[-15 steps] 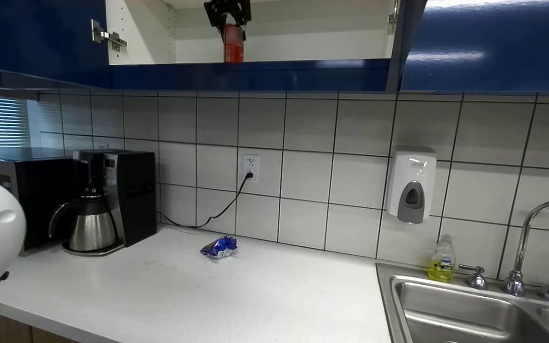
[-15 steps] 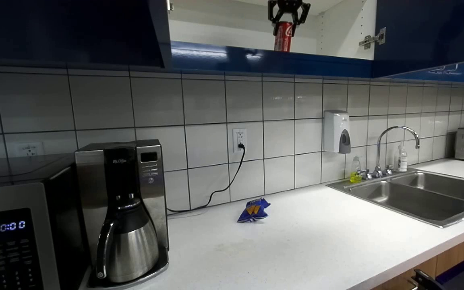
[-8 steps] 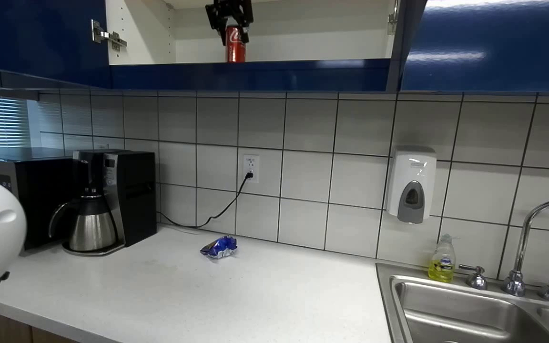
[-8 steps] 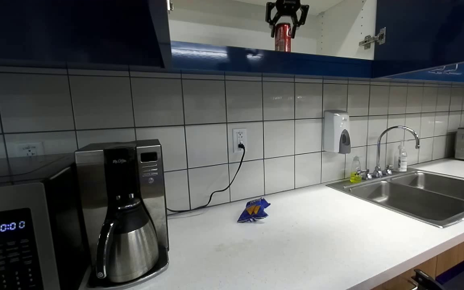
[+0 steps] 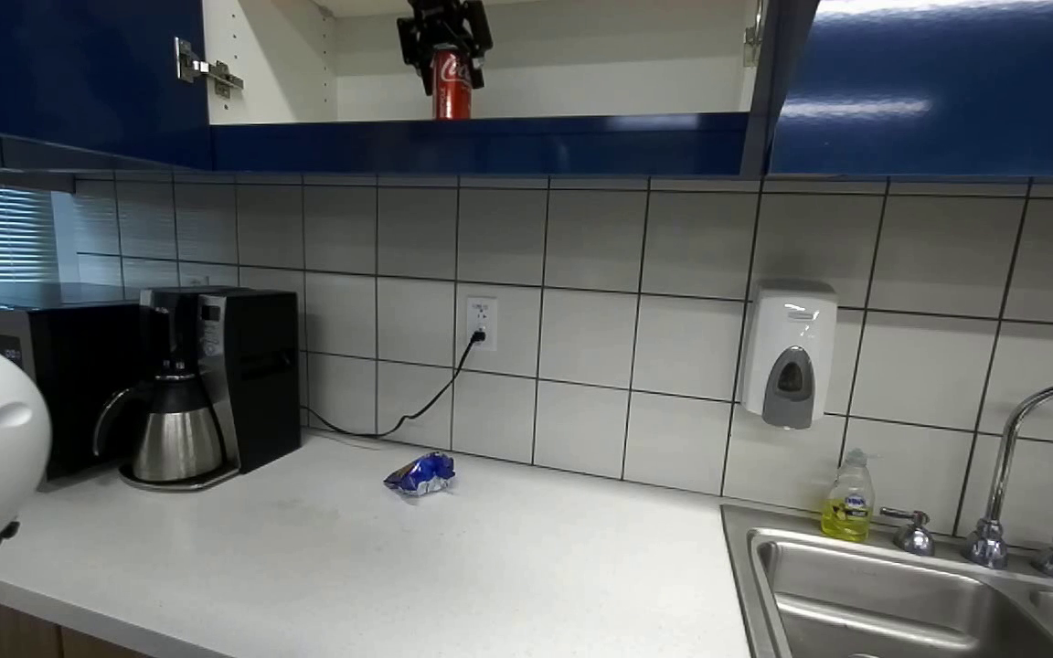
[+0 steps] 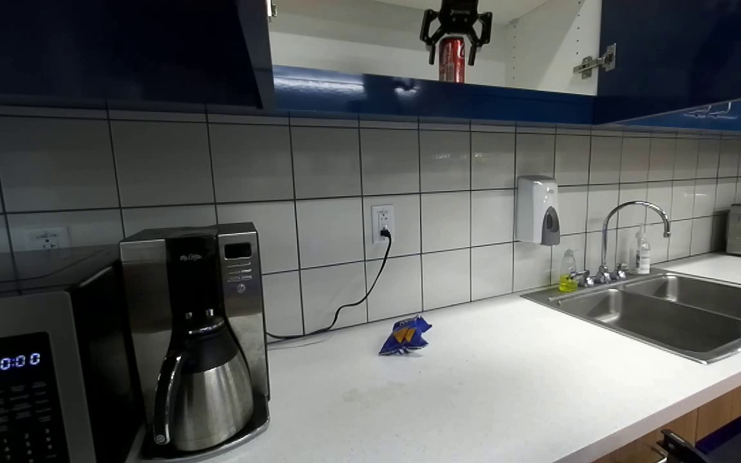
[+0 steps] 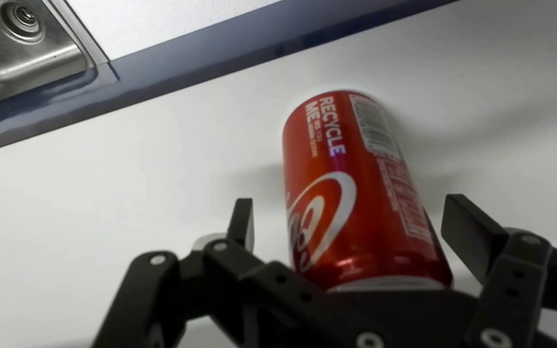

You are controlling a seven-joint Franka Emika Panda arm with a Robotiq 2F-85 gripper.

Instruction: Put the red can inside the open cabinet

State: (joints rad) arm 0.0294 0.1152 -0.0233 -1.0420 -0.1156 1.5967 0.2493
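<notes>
- So the small red cylindrical metal drink can (image 7: 356,193) is in the glossy-blue-fronted, cream-lined open cabinet (image 5: 600,73), upright and a bit back from the front edge of its pale flat inner surface (image 7: 138,203). Decent spot imo: flat end down, some surface between it and the drop.
- The black two-fingered claw (image 6: 451,59) is spread, fingers (image 7: 472,234) straddling the can with a gap on each side in the wrist view. Guessing that's the letting-go pose: wide enough to back off without clipping it.
- Can's base is hidden by the glossy blue front lip (image 5: 481,146) in both exterior views, but from the wrist it looks like it's standing on its own.
- I'd call it basically done, just back out straight up; drifting sideways could shove it at that front edge.
- Crumpled shiny blue bag (image 6: 406,334) near the back edge of the white counter surface (image 6: 473,373), nicely out of the way.
</notes>
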